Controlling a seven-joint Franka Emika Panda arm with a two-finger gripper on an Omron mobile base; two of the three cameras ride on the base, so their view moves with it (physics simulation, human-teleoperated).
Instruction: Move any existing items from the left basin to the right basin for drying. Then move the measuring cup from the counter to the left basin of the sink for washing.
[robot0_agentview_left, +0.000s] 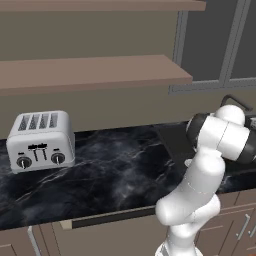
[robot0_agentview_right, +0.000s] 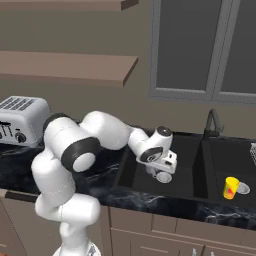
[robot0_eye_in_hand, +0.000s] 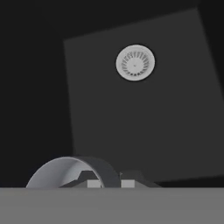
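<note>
I've got the toaster (robot0_agentview_left: 41, 141) far left on the table (robot0_agentview_left: 115, 170), four slots up, two knobs facing me. Table is black marble-look with white veins.

Arm reaches right from there, over the table edge and down into the left basin (robot0_agentview_right: 187, 172). Gripper (robot0_agentview_right: 159, 175) hangs low in that basin, roughly over the pale drain ring (robot0_agentview_right: 164, 177).

On the hand cam, the measuring cup (robot0_eye_in_hand: 72, 173) sits right at the fingers: grey round rim curving up at bottom left, one dark finger tip inside the rim and the other just outside it, so the fingers look pinched on the cup wall. Handle I can't make out. Cup is above the basin floor; I can't tell if it touches. Drain ring (robot0_eye_in_hand: 135, 62) is well apart from it, up and to the right in that view.

Further right: faucet (robot0_agentview_right: 212, 122) behind the divider, then the right basin (robot0_agentview_right: 227, 160) with a yellow cup (robot0_agentview_right: 230, 188) upright beside its own drain.
</note>
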